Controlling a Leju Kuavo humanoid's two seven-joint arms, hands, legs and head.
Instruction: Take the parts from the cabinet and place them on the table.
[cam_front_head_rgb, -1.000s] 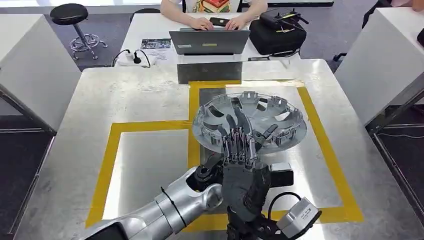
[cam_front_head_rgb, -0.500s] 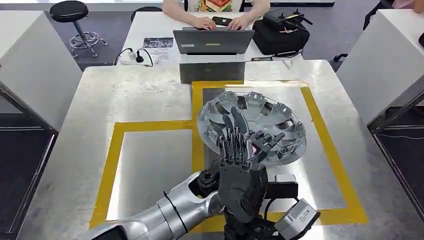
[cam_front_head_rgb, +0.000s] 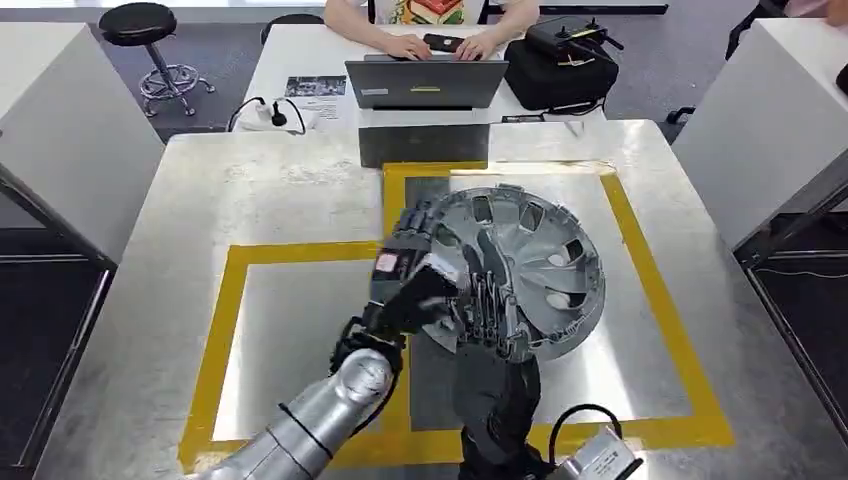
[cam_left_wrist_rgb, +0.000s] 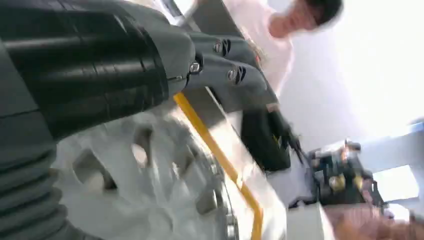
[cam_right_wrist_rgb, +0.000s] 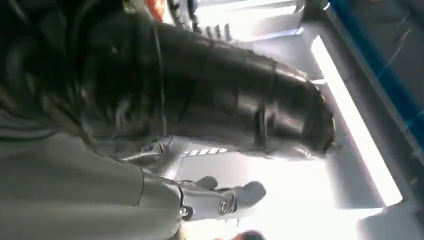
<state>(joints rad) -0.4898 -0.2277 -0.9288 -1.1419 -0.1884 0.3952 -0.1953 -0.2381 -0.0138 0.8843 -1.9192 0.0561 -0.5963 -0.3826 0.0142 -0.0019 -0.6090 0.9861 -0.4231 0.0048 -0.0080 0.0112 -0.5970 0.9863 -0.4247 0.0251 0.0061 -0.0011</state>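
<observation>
left hand (cam_front_head_rgb: 405, 275) open at left rim of hubcap (cam_front_head_rgb: 545, 262). right hand (cam_front_head_rgb: 487, 300) holds near edge, fingers spread up across cap. hubcap tilted, lifted above table (cam_front_head_rgb: 200, 200), over yellow tape (cam_front_head_rgb: 300, 252) square. far: laptop (cam_front_head_rgb: 425, 83), person's hands (cam_front_head_rgb: 405, 45), black bag (cam_front_head_rgb: 560, 65).

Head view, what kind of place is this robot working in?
Probably a robotics lab or test workshop: a steel table marked with yellow tape squares, a silver wheel cover held above it, and a person at a laptop on the desk behind.
</observation>
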